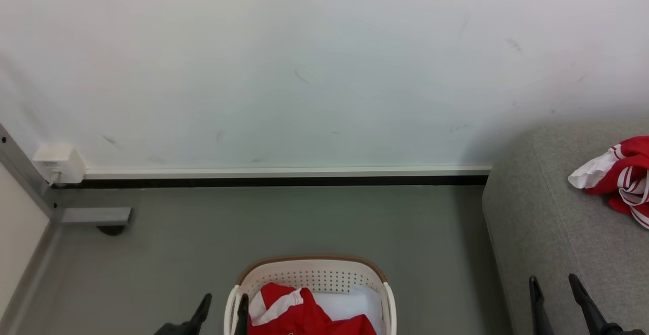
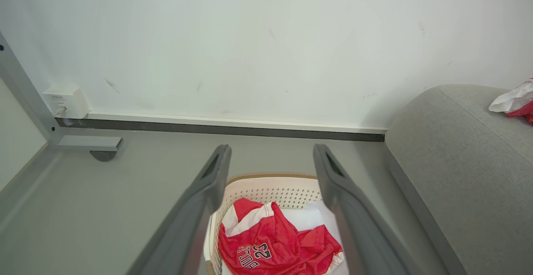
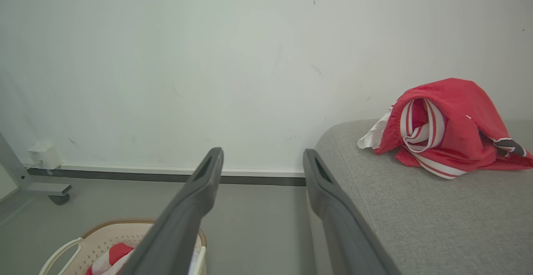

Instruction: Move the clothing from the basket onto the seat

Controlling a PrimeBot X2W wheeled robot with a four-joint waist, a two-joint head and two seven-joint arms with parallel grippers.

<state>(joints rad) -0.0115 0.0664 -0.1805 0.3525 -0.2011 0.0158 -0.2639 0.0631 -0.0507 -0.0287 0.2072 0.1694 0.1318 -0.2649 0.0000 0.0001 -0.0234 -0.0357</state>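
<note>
Left pincer [image 2: 271, 154] agape, empty, above oval white perforated basket [image 2: 266, 189], 6 o'clock; I judge it lined up for red numbered jersey [image 2: 275, 241] inside. Right pincer [image 3: 262, 158] likewise agape, empty. Red striped jersey [image 3: 449, 129] on grey fabric sofa [image 3: 416, 216], 3 o'clock.

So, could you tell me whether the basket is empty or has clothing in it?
Not empty: a crumpled red jersey lies inside the basket on a white sheet. A second jersey already sits on the sofa.
</note>
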